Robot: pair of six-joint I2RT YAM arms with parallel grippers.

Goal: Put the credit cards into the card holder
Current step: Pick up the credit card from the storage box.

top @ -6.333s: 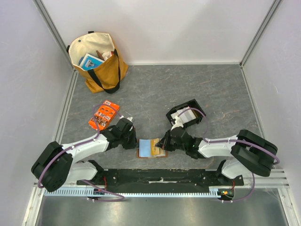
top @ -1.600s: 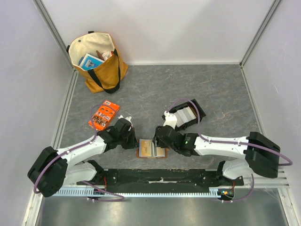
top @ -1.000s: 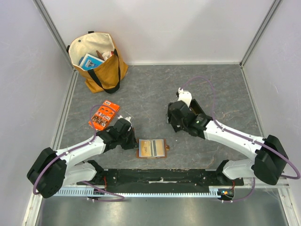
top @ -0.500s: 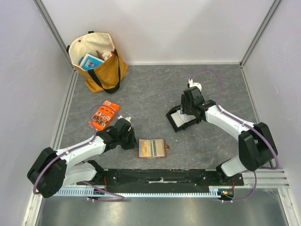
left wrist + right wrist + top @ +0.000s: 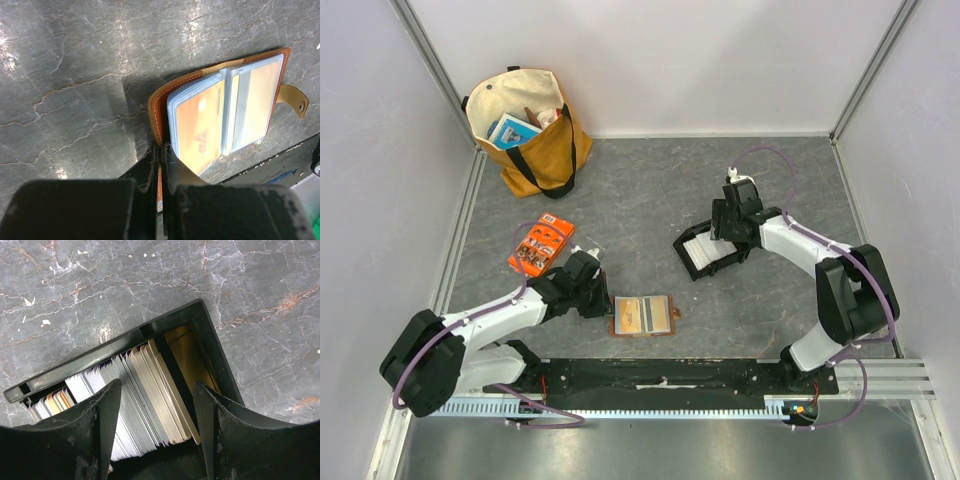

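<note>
The right gripper (image 5: pixel 156 390) hangs over the black open plastic tray (image 5: pixel 100 362) with its jaws spread wide and nothing between them. Its fingers straddle the thin white, pale grey and cream credit cards (image 5: pixel 135 405), which stand on edge inside the tray. The cards are packed face to face, so closing here would probably catch several at once. It could also catch none, if a tip lands on the tray's divider. A bunch gripped off-centre could fan out and spill onto the grey stone-patterned table (image 5: pixel 150 280). The tray looks light, and a finger snagging its wall could drag or tip it.

The left gripper (image 5: pixel 160 159) is clamped on the near edge of the tan-brown leather card holder (image 5: pixel 240 100). The holder lies open with its clear sleeves up, near the arms' bases and well apart from the tray. That grip takes only a sliver of the cover. A card pushed in firmly could pivot the holder or pull it free.
</note>
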